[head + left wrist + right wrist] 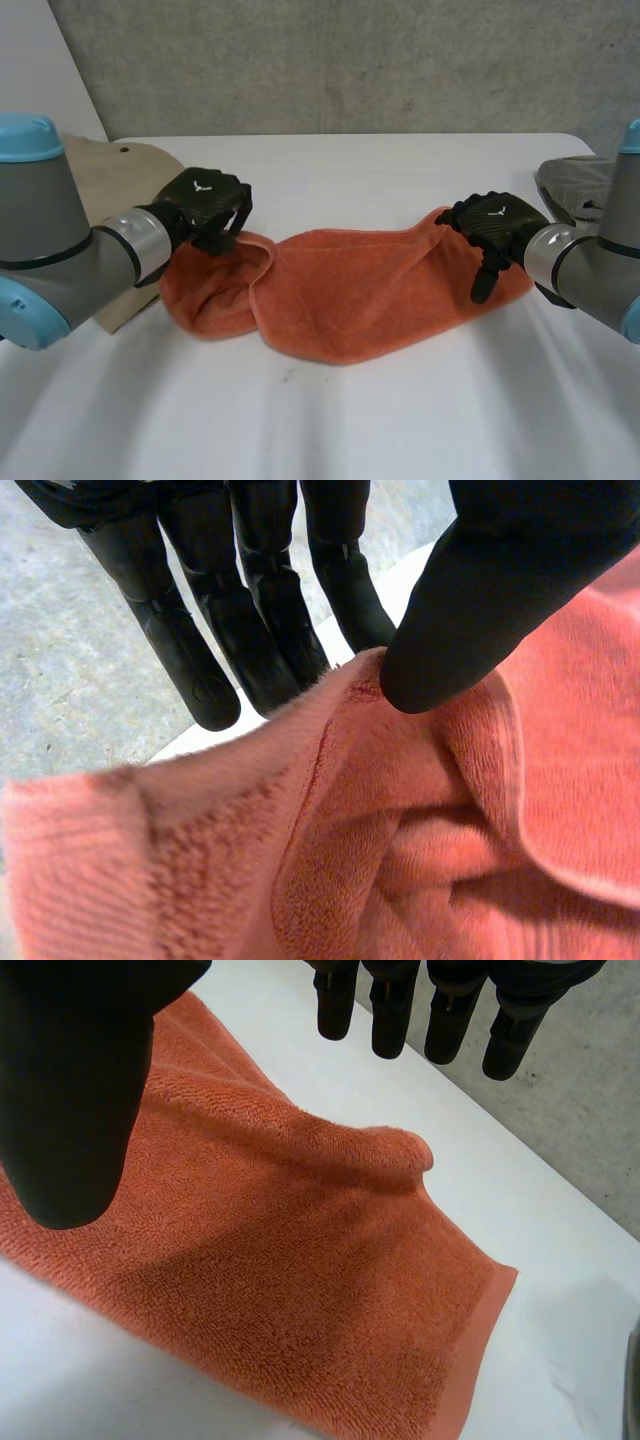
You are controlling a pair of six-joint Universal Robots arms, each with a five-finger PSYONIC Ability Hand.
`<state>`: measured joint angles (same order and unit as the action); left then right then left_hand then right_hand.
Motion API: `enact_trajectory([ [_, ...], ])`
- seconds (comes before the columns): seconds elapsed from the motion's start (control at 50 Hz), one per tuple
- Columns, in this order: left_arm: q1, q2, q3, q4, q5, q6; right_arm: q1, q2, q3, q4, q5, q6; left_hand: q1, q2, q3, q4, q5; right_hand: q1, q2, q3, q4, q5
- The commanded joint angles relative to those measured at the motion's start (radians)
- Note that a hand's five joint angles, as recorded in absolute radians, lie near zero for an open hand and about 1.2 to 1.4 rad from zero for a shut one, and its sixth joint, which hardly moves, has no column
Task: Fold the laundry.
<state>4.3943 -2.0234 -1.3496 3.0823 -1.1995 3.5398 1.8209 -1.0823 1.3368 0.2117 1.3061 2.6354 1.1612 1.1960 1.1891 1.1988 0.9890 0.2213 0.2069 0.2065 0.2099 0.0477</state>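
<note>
White table [400, 170] with an orange towel [370, 300] lying across its middle, the left end bunched and raised. The left hand [208, 205] pinches that left edge between thumb and fingers. The right hand [495, 225] hovers over the right end, fingers spread, holding nothing. Risk: lifting from one end alone would likely drag and crumple the towel, and the shallow pinch may slip. A beige cloth [110, 175] at far left and a smaller grey cloth [575, 185] at far right do not block the towel.

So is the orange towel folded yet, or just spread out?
Not neatly folded. The orange towel lies mostly flat on the table, its end by the left hand bunched up and doubled over.
</note>
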Motion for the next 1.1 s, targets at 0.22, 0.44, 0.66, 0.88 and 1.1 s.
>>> enact_trajectory([
  [0.22, -0.032, -0.182, 0.075, 0.078, -0.109, 0.119, -0.003, -0.028, 0.048, -0.025, 0.001, -0.003, -0.672, -0.707, -0.700, -0.709, -0.674, -0.047, -0.032, -0.032, -0.035, -0.048],
  [0.44, -0.015, -0.222, 0.161, 0.098, -0.210, 0.174, -0.022, -0.074, 0.179, -0.066, -0.002, -0.009, 0.235, 0.200, 0.207, 0.197, 0.233, -0.047, -0.032, -0.032, -0.035, -0.048],
  [0.66, -0.007, 0.031, -0.014, 0.091, -0.175, 0.106, -0.041, -0.044, 0.274, -0.167, -0.024, -0.210, 0.235, 0.200, 0.207, 0.197, 0.233, -0.047, -0.032, -0.032, -0.035, -0.048],
  [0.88, 0.013, 0.176, -0.151, 0.133, -0.121, 0.050, 0.000, 0.100, 0.206, -0.251, -0.022, -0.178, 0.235, 0.200, 0.207, 0.197, 0.233, 0.000, 0.014, 0.015, 0.011, -0.001],
  [1.1, 0.016, 0.236, -0.184, 0.130, -0.124, 0.011, 0.000, 0.113, 0.194, -0.359, -0.007, -0.114, 0.235, 0.200, 0.207, 0.197, 0.233, 1.175, 1.189, 1.190, 1.186, 1.174],
])
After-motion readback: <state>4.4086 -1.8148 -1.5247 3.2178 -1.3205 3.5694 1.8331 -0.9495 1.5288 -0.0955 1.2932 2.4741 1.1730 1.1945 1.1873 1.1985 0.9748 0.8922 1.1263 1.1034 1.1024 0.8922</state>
